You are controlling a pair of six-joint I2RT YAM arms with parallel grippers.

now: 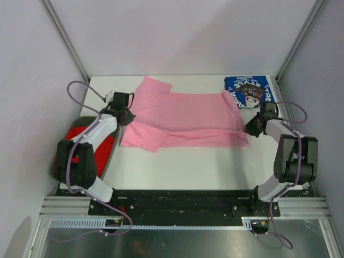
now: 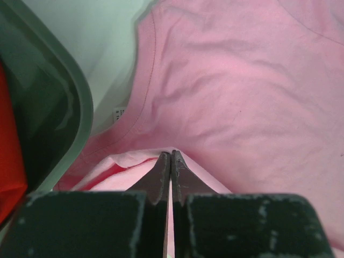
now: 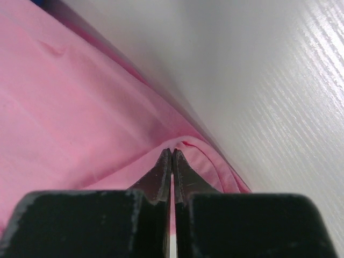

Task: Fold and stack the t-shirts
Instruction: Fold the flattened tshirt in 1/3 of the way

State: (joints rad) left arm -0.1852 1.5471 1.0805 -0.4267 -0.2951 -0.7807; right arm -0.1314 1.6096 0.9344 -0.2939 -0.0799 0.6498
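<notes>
A light pink t-shirt [image 1: 185, 115] lies spread across the middle of the table, partly folded lengthwise. My left gripper [image 1: 128, 116] is shut on a pinch of its left edge, and the cloth peaks up at the tips [image 2: 171, 156]. At the shirt's near right corner my right gripper [image 1: 249, 129] is shut on the cloth too, with the pink hem bunched at the tips [image 3: 172, 152]. A folded royal blue t-shirt [image 1: 250, 91] with white lettering lies at the back right. The red t-shirt [image 1: 80, 145] sits in the bin on the left.
A grey oval bin [image 1: 110, 156] stands at the table's left edge, and its rim [image 2: 72, 107] shows close to the left gripper. White table [image 3: 279, 91] lies bare to the right of the pink cloth. Enclosure walls stand on three sides.
</notes>
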